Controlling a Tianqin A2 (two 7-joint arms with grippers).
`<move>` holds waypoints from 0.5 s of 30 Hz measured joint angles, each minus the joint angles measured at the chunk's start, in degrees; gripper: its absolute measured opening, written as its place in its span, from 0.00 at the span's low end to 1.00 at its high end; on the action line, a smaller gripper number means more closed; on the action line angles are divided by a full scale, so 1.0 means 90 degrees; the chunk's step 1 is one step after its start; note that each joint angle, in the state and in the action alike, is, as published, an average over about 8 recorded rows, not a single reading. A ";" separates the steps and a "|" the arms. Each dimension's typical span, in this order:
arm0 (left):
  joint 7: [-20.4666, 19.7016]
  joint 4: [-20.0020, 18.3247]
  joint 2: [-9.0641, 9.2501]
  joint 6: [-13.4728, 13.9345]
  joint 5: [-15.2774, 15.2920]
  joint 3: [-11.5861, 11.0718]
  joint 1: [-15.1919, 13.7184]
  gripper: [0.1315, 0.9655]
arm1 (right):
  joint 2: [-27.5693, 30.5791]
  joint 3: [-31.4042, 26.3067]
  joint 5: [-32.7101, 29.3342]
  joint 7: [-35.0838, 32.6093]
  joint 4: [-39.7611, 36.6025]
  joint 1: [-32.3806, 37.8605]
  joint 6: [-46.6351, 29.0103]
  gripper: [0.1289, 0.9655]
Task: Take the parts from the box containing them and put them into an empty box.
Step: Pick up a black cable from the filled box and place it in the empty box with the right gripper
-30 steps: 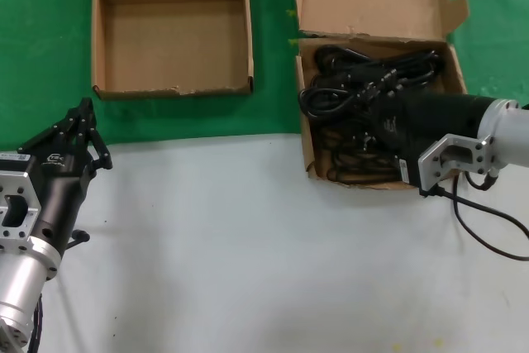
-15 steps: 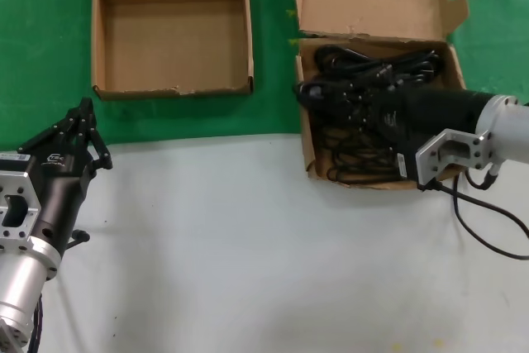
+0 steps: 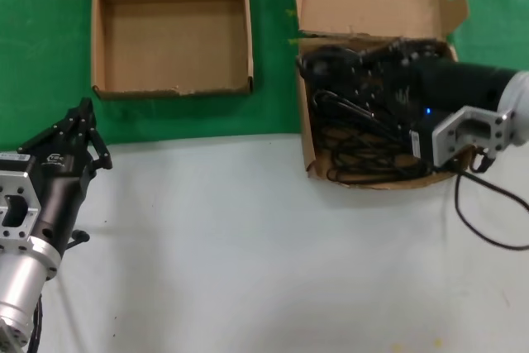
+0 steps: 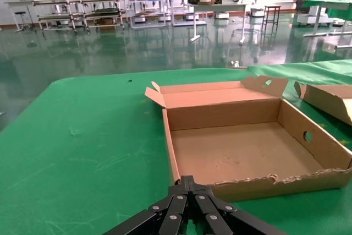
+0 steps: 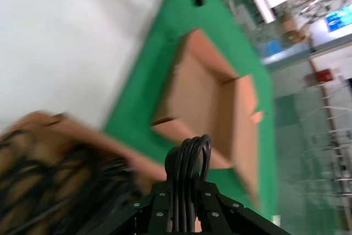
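Brown cardboard both boxes. The box containing them (image 3: 310,134) sits at the right on the green cloth (image 3: 33,55), its near end on the white table surface (image 3: 248,245); tall lid flap stands at its back, oval cut-out in the side tab. Inside: the parts (image 3: 355,150), thin black cords in tangled long loops, lying loose across the tray floor. The right gripper (image 3: 310,68) is over the far left corner of this box, fingers closed on a bundle of cord; the right wrist view shows the looped end of the cords (image 5: 190,158) sticking out between the closed fingers (image 5: 159,213). A small blue light shows on the right arm. An empty box (image 3: 103,39) sits well apart at the left on the cloth, nothing in it, short lid flap, ragged front edge. The left gripper (image 3: 83,113) is parked near the table's left edge, fingers closed together, holding nothing. No readable writing on the boxes; small mark on the left arm, illegible.
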 joint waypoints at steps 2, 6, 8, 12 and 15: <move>0.0000 0.0000 0.0000 0.0000 0.0000 0.0000 0.0000 0.02 | 0.0041 0.0026 -0.0072 0.0254 0.0264 0.0073 -0.0033 0.10; 0.0000 0.0000 0.0000 0.0000 0.0000 0.0000 0.0000 0.02 | -0.0057 0.0011 -0.0204 0.0658 0.0638 0.0333 -0.0075 0.10; 0.0000 0.0000 0.0000 0.0000 0.0000 0.0000 0.0000 0.02 | -0.0191 -0.0040 -0.0275 0.0775 0.0722 0.0475 -0.0065 0.10; 0.0000 0.0000 0.0000 0.0000 0.0000 0.0000 0.0000 0.02 | -0.0608 -0.0235 -0.0452 0.0883 0.0684 0.0743 0.0023 0.10; 0.0000 0.0000 0.0000 0.0000 0.0000 0.0000 0.0000 0.02 | -0.0980 -0.0417 -0.0581 0.0870 0.0487 0.0929 0.0124 0.10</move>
